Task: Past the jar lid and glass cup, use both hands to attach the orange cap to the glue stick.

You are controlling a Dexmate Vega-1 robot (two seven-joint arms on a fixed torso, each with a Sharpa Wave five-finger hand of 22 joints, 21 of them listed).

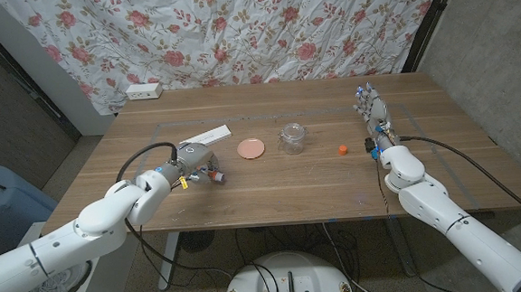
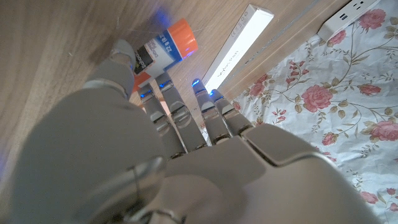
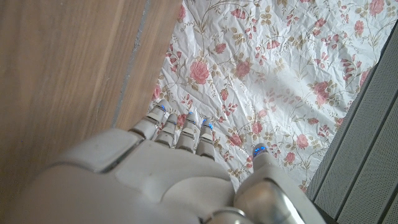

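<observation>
Orange-ended cylindrical glue stick [image 2: 165, 48] under left hand [image 2: 155, 143].

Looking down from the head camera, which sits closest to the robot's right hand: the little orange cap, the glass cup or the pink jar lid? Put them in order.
From the right hand:
1. Orange cap, just to the hand's inner side.
2. Glass cup, near the table's middle.
3. Jar lid, beyond the cup, toward the left arm.

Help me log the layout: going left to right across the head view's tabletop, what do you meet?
Left hand → pink jar lid → glass cup → orange cap → right hand. The glue stick and white strip overlap the left hand's span, so I leave them out.
</observation>
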